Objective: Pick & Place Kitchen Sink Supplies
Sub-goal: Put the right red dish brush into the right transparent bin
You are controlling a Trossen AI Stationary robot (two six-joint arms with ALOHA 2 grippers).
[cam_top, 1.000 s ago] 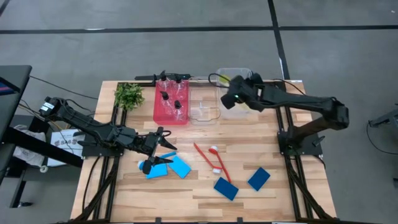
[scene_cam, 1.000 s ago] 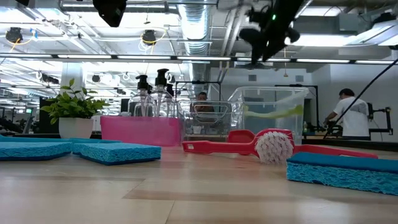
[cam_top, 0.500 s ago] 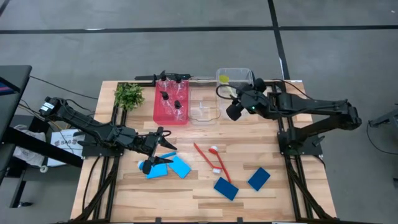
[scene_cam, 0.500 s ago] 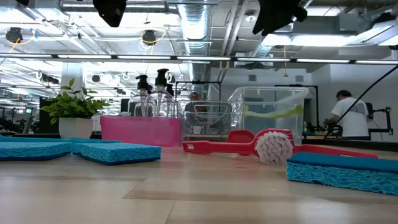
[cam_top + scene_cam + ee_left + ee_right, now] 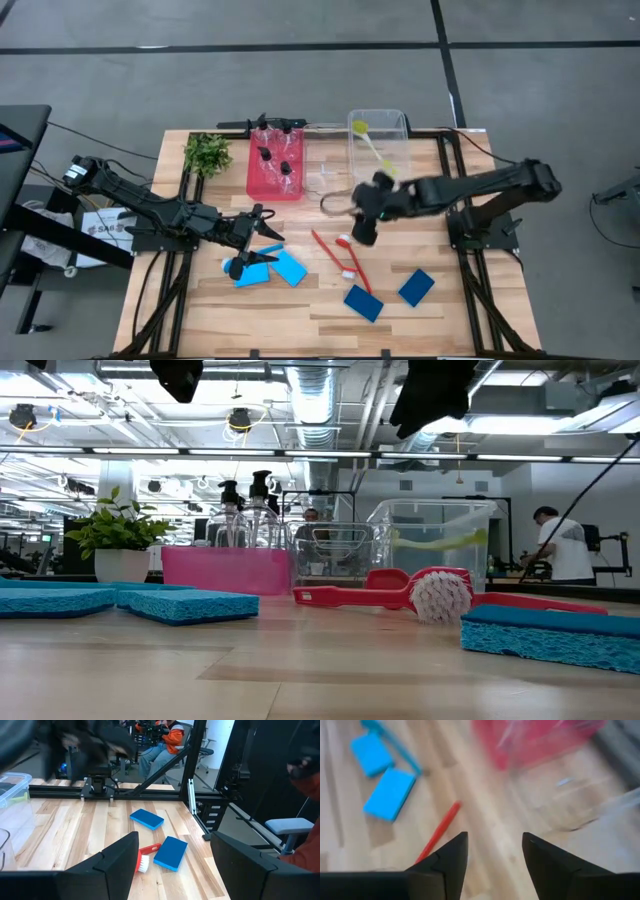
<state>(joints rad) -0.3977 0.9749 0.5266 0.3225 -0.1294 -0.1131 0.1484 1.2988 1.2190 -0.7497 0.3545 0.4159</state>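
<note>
While our right tool [image 5: 362, 232], fingers apart and empty, hangs at frame centre, the red brushes [image 5: 340, 258] lie just lower-left, handles running diagonally.

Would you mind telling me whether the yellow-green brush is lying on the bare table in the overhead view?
No, the yellow-green brush lies inside the clear bin at the table's far edge, not on the wood.

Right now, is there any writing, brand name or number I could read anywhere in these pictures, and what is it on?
White box beside the table's left edge, high view: dark print, too small to read.
Pump bottles, sponges, brushes, bins: no writing visible.
</note>
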